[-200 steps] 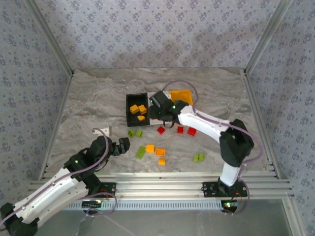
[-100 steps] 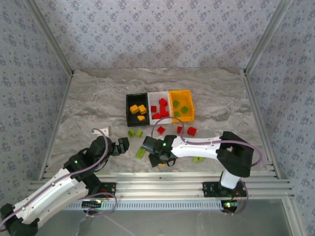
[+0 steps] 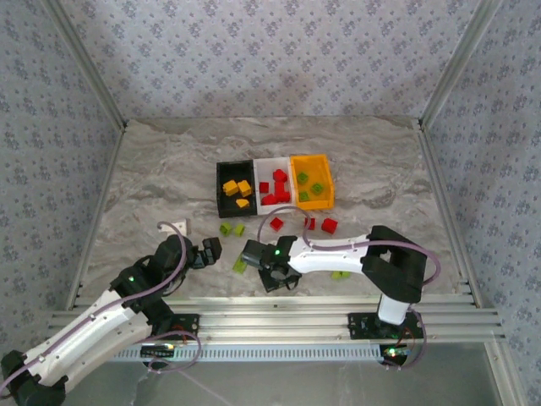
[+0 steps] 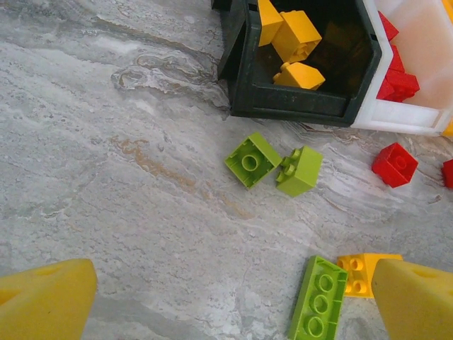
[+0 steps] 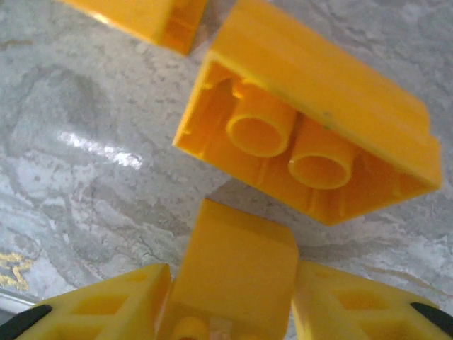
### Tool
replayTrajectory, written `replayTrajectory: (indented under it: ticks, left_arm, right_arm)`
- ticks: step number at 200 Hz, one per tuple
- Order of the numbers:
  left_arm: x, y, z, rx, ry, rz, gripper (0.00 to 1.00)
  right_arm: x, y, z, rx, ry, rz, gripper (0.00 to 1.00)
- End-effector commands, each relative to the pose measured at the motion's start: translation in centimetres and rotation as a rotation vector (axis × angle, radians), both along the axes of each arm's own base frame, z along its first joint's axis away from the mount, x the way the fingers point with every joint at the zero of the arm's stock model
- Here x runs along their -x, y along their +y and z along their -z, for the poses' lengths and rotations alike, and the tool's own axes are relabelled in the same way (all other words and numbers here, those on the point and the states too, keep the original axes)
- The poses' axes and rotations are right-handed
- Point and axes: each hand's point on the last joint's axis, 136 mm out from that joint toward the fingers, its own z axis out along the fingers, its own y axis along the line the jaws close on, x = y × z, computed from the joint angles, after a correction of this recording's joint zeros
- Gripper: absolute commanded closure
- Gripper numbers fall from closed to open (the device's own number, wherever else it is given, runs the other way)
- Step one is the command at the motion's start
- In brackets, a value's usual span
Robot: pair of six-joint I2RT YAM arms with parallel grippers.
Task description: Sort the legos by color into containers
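Right gripper (image 5: 233, 312): fingers closed on a yellow-orange brick (image 5: 239, 258). Left gripper (image 4: 230, 301): fingers spread wide, holding nothing, over the marble table (image 4: 106, 177).

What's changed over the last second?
The right gripper swung from over the white bin back toward the near side, came down and closed on a yellow-orange brick. The left gripper stayed open and parked. The bricks in the black bin lie as before.
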Motion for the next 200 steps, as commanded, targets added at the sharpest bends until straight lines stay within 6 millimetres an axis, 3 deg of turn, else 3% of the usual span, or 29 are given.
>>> replayTrajectory:
  ticks: [1,31,48,67,94,122,155,175,200]
  left_arm:
    - [-0.1,0.2,0.0,-0.007,-0.001,-0.008,0.00]
    - [-0.3,0.0,-0.2,-0.004,-0.002,-0.006,0.00]
    - [-0.4,0.0,-0.3,-0.002,-0.003,-0.009,0.00]
    - [-0.5,-0.2,-0.4,0.008,-0.003,-0.009,0.00]
    - [-0.5,-0.6,-0.4,0.025,0.001,0.003,0.00]
    - [-0.4,-0.7,-0.1,0.025,0.016,0.009,0.00]
    - [-0.4,-1.0,0.1,0.035,0.028,0.017,0.00]
    - [-0.3,-1.2,0.2,0.038,0.034,0.024,0.00]
    - [-0.3,-1.4,0.4,0.039,0.045,0.034,0.00]
  right_arm:
    - [0.7,-0.2,-0.7,0.000,0.009,-0.019,0.63]
    - [0.7,0.5,-3.6,-0.083,-0.004,-0.030,0.68]
    - [-0.7,1.4,-6.5,-0.127,-0.062,-0.052,0.68]
    - [-3.8,3.4,-10.6,-0.212,-0.144,-0.057,0.68]
    - [-9.0,6.2,-13.9,-0.323,-0.209,-0.031,0.67]
    - [-15.3,8.7,-14.7,-0.360,-0.269,0.025,0.67]
    - [-22.4,10.4,-13.3,-0.347,-0.311,0.116,0.67]
    - [-25.1,11.5,-12.4,-0.328,-0.344,0.132,0.66]
    - [-26.9,12.0,-10.8,-0.302,-0.339,0.151,0.63]
